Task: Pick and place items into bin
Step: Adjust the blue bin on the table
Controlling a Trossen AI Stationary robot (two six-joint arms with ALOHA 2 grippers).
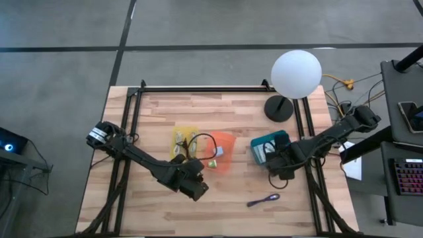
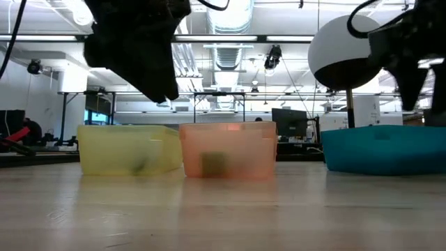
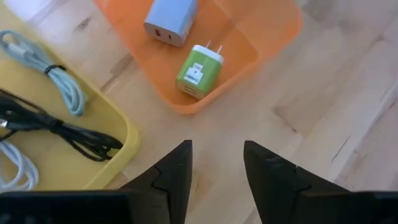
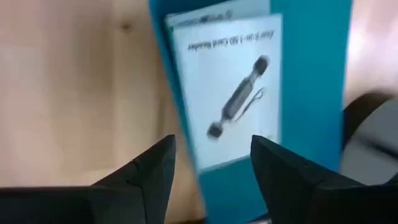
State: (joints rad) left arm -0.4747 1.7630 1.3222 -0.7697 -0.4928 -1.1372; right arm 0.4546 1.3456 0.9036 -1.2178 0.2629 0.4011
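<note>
Three bins stand in a row mid-table: yellow (image 1: 185, 140), orange (image 1: 223, 151) and teal (image 1: 269, 147). The orange bin (image 3: 249, 50) holds a green charger (image 3: 199, 71) and a pale blue-grey one (image 3: 171, 18). Coiled cables (image 3: 56, 124) lie in the yellow bin (image 3: 118, 162). A white printed packet (image 4: 230, 93) lies flat in the teal bin (image 4: 311, 93). A purple tool (image 1: 263, 199) rests on the bare wood near the front. My left gripper (image 3: 217, 168) hangs open above the table just in front of the orange bin. My right gripper (image 4: 211, 168) stands open over the teal bin's near edge, nothing between its fingers.
A white globe lamp (image 1: 296, 74) on a dark round base (image 1: 279, 108) stands at the far right corner, close behind the teal bin. Black frame rails (image 1: 198, 88) run along the table's far edge and both sides. Bare wood shows along the front (image 1: 165, 211).
</note>
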